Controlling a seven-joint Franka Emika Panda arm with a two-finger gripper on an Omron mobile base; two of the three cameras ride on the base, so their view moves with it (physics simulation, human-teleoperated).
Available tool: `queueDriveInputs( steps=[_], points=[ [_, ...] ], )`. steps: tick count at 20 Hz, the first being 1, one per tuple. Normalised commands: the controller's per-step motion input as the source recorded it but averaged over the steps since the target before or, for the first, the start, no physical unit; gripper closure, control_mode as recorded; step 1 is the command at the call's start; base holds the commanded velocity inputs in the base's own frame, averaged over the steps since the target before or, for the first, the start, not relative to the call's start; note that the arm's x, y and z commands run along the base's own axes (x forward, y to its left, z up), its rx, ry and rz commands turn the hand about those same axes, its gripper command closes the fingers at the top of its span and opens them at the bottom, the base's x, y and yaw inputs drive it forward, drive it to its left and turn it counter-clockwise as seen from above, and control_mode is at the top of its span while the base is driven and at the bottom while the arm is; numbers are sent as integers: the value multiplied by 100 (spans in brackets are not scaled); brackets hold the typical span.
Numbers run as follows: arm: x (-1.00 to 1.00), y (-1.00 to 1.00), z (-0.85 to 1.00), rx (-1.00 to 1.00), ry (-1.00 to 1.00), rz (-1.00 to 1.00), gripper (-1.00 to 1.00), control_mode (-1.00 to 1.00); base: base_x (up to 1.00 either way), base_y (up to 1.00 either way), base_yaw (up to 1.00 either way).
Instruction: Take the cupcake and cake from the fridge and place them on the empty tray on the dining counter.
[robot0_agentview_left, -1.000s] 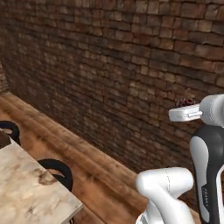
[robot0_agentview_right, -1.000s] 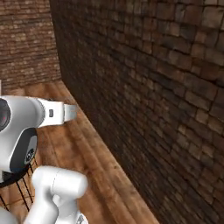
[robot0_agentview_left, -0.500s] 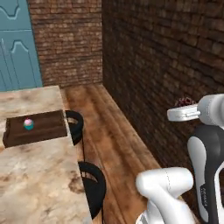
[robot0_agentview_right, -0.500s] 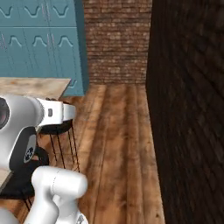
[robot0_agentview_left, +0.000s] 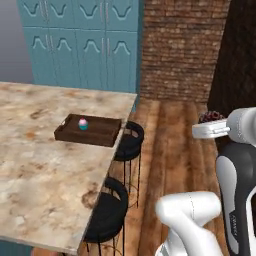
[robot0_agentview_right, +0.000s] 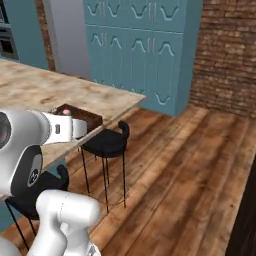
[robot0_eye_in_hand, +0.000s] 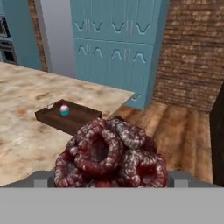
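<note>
My gripper (robot0_eye_in_hand: 112, 178) is shut on the cake (robot0_eye_in_hand: 111, 153), a dark reddish-brown lump that bulges up between the fingers in the hand view. From the left base view the cake (robot0_agentview_left: 211, 117) sits on top of the gripper (robot0_agentview_left: 201, 131), out over the wooden floor to the right of the dining counter (robot0_agentview_left: 45, 170). The tray (robot0_agentview_left: 87, 137) lies near the counter's right edge with the cupcake (robot0_agentview_left: 83, 123) standing in it, pink top on a teal wrapper. Ahead in the hand view are the tray (robot0_eye_in_hand: 54, 121) and the cupcake (robot0_eye_in_hand: 64, 109). The fridge is out of view.
Two black stools (robot0_agentview_left: 129, 141) (robot0_agentview_left: 107, 214) stand along the counter's right side, between me and the tray. Teal cabinets (robot0_agentview_left: 95, 45) fill the back wall, with brick wall (robot0_agentview_left: 180, 50) to their right. Open wooden floor (robot0_agentview_right: 180, 165) lies to the right.
The whole picture has swung from the brick wall round to the counter and teal cabinets, so the camera moved. The tray is more central. The cake stays in the gripper.
</note>
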Motion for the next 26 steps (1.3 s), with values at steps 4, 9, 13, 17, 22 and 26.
queueDriveInputs(
  steps=[4, 9, 13, 17, 22, 26],
  points=[
    [0, 0, 0, 0, 0, 0, 100, 100, 100, -29, 80],
    [0, 0, 0, 0, 0, 0, 100, 100, 100, -42, 75],
    [0, 0, 0, 0, 0, 0, 100, 100, 100, -62, 66],
    [0, 0, 0, 0, 0, 0, 100, 100, 100, -79, 60],
    [0, 0, 0, 0, 0, 0, 100, 100, 87, -95, 56],
    [0, 0, 0, 0, 0, 0, 100, 100, 63, -100, 50]
  ],
)
